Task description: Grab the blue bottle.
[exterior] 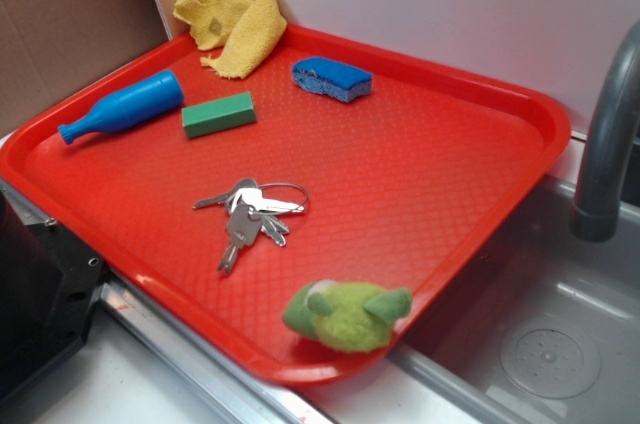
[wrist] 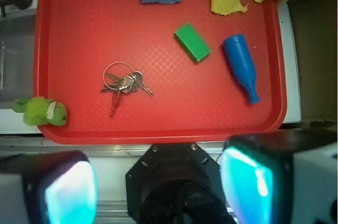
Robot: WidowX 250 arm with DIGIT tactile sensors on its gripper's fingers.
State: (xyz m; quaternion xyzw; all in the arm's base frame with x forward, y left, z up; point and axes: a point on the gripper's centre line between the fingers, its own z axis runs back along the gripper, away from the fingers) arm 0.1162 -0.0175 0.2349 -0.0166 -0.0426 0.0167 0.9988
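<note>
The blue bottle (exterior: pixel 125 105) lies on its side near the far left edge of the red tray (exterior: pixel 480 234), neck pointing toward the left rim. From the wrist camera the blue bottle (wrist: pixel 241 65) is at the right of the red tray (wrist: pixel 79 34), neck toward me. My gripper (wrist: pixel 158 187) hangs high above the tray's near edge, well short of the bottle. Its two cyan-padded fingers (wrist: pixel 68 195) stand wide apart with nothing between them. The exterior view does not show the gripper.
A green block (exterior: pixel 219 114) sits just beside the bottle. A blue sponge (exterior: pixel 332 78) and yellow cloth (exterior: pixel 232 19) lie at the back, keys (exterior: pixel 252 212) mid-tray, a green plush toy (exterior: pixel 347 316) on the front rim. A sink (exterior: pixel 560 344) and grey faucet (exterior: pixel 608 144) are to the right.
</note>
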